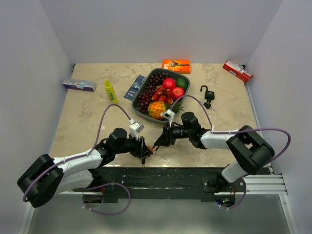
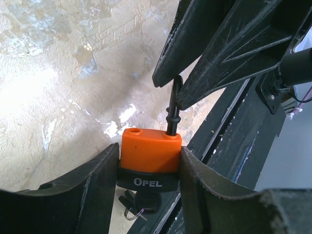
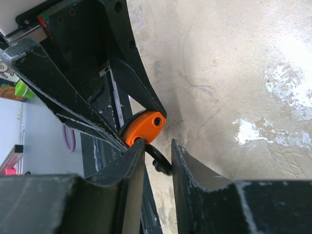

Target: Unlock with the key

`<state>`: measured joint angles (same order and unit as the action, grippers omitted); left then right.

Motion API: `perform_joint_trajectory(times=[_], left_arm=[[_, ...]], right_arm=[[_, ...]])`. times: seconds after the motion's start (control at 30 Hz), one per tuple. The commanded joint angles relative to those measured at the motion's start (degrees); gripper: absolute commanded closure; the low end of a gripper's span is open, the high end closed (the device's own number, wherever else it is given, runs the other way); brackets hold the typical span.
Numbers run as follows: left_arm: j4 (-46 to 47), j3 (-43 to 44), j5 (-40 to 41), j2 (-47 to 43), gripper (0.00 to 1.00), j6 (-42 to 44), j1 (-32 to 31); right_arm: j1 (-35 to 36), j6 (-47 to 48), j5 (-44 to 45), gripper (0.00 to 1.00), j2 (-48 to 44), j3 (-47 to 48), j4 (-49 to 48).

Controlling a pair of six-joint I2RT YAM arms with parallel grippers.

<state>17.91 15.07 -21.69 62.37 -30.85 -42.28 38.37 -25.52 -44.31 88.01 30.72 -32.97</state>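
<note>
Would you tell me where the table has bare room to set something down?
Bare: left, nearer than the toothpaste box and yellow bottle; right, nearer than the red box, beside the black padlock. Crowded: around the fruit tray.

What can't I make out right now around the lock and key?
The key: left wrist view, mostly hidden beneath the orange padlock; turned or not, unclear.
The shackle top: both wrist views, covered by the right gripper fingers.
Top view: orange padlock too small, hidden between the left gripper and right gripper.
</note>
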Motion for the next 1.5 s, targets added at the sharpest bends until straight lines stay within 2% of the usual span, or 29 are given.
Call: perform_joint_trajectory(times=[0.0,0.03,0.17,0.3,0.43,0.6,0.67,0.7,0.77,0.8,0.83,0.87,0.9,0.93,1.0,1.13,1.17,1.3,1.43,1.47], left_arm=[[5.91,0.05,0.86,-1.55,1.00,-0.44,0.71],[5.65,0.05,1.30,-1.29,1.00,-0.35,0.71],[4.42,1.19,3.67,0.99,1.00,0.52,0.54],[-0.76,4.69,9.03,4.25,1.00,2.28,0.36],[-2.62,6.81,12.29,7.84,1.00,2.64,-0.96],[-5.69,11.81,16.41,13.38,0.99,3.16,-4.73],[-6.83,12.96,17.38,15.93,0.91,3.17,-5.70],[-6.84,13.66,17.30,16.99,0.81,3.17,-5.79],[-6.84,14.19,16.77,17.61,0.71,2.82,-5.88],[-7.01,14.46,16.68,17.79,0.60,2.73,-5.88],[-7.19,14.55,16.42,17.61,0.53,2.73,-5.88],[-7.36,14.64,16.42,17.26,0.47,2.64,-5.88],[-7.71,14.81,16.25,16.39,0.35,2.64,-5.88],[-8.06,14.90,15.81,15.86,0.30,2.64,-5.88],[-9.64,15.34,15.63,13.67,0.20,2.81,-5.88],[-14.38,16.92,15.10,8.83,0.06,3.87,-5.79],[-15.44,17.27,15.10,7.78,0.03,4.74,-5.79],[-23.69,20.51,14.32,1.81,0.01,7.29,-4.48],[-29.50,24.64,9.32,-0.84,0.01,8.78,0.69],[-31.08,25.87,9.21,-0.93,0.01,10.36,1.49]], right_arm=[[0.21,0.12,-2.79,0.73,0.59,0.30,-2.27],[0.21,0.12,-2.62,0.78,0.67,0.39,-2.10],[0.13,0.47,-0.08,0.89,0.94,1.27,0.79],[0.30,2.22,6.24,1.00,1.20,2.50,7.20],[0.21,3.54,14.76,1.00,2.25,3.90,11.25],[0.30,6.26,20.40,1.00,2.96,5.49,15.29],[0.30,8.54,22.68,1.00,3.14,6.63,16.97],[0.30,9.25,23.30,1.00,3.22,6.89,18.45],[0.39,10.57,24.36,1.00,3.14,7.34,19.52],[0.22,10.75,24.71,1.00,2.96,7.34,19.87],[0.30,10.75,24.80,1.00,2.79,7.16,19.96],[0.21,10.67,25.15,0.98,2.70,7.07,19.79],[0.30,10.58,25.50,0.94,2.70,7.07,19.79],[0.39,10.49,25.85,0.89,2.61,7.16,19.79],[0.30,10.31,26.56,0.84,2.70,7.16,19.88],[0.30,10.23,27.35,0.70,2.96,7.60,20.49],[0.30,10.05,27.61,0.62,2.87,7.60,20.49],[0.48,8.47,29.89,0.43,-0.45,7.60,22.50],[3.54,2.16,39.37,0.35,-6.77,9.00,29.18],[4.42,-2.39,42.87,0.34,-7.93,9.01,30.32]])
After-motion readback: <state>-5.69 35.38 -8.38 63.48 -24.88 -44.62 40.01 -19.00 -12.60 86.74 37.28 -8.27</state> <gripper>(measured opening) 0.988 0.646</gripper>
